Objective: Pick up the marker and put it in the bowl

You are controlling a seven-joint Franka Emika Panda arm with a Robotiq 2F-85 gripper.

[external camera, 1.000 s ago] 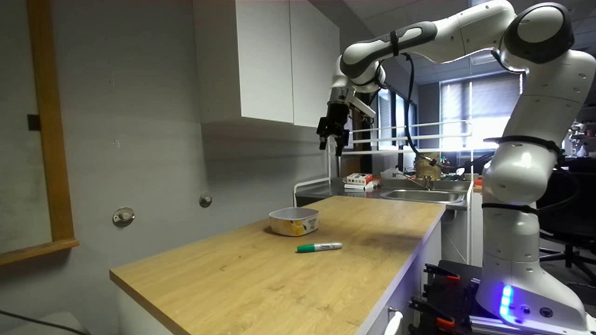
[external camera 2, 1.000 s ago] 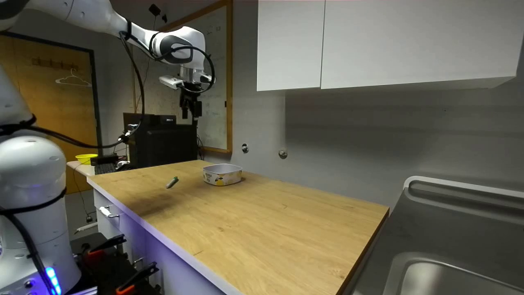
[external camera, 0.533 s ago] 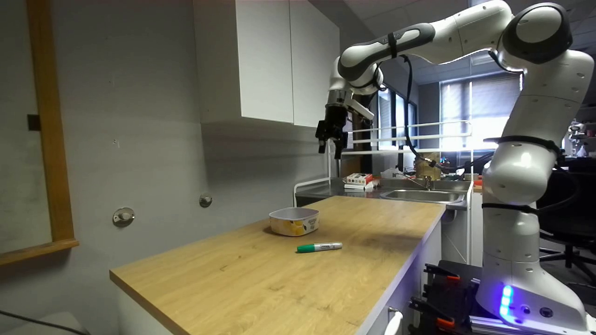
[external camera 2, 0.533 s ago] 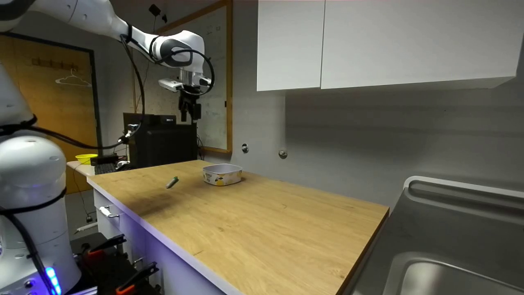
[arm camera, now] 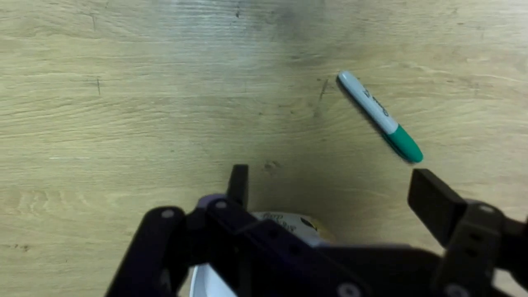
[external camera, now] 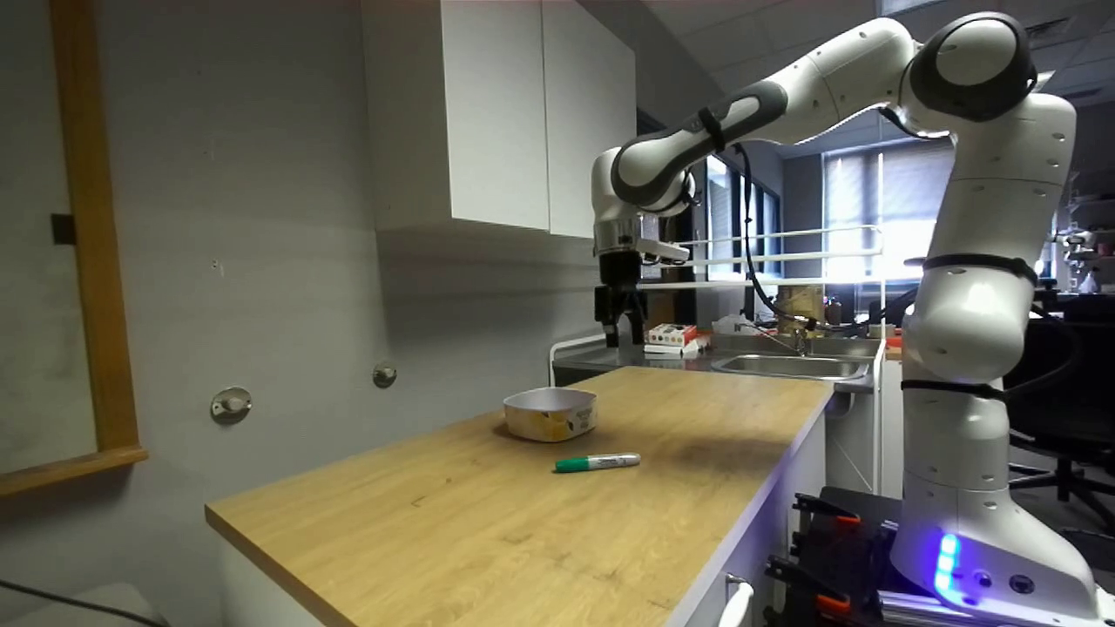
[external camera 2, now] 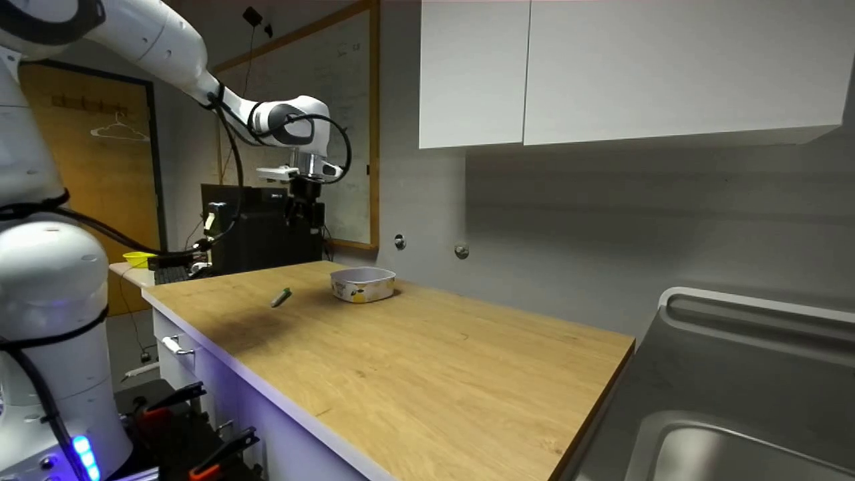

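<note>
The marker (external camera: 598, 462) lies flat on the wooden counter, with a pale body and a green cap. It also shows in an exterior view (external camera 2: 281, 297) and in the wrist view (arm camera: 379, 115). The bowl (external camera: 550, 424), off-white with printed yellow fruit, stands upright close to the marker, towards the wall. It also shows in an exterior view (external camera 2: 363, 287); in the wrist view the gripper hides most of the bowl (arm camera: 284, 222). My gripper (external camera: 625, 338) is open and empty, pointing down, well above the counter. In the wrist view the fingertips (arm camera: 330, 173) are wide apart; the marker is beyond them.
The wooden counter (external camera: 453, 531) runs along a grey wall. White cabinets (external camera: 496, 113) hang above on that wall. A metal sink (external camera: 788, 366) and small boxes (external camera: 671, 338) are past the counter's end. A dark computer case (external camera 2: 267, 234) stands behind the counter.
My gripper has moved down towards the counter and turned to point more straight down, mostly in the last half second. The marker and bowl have not moved.
</note>
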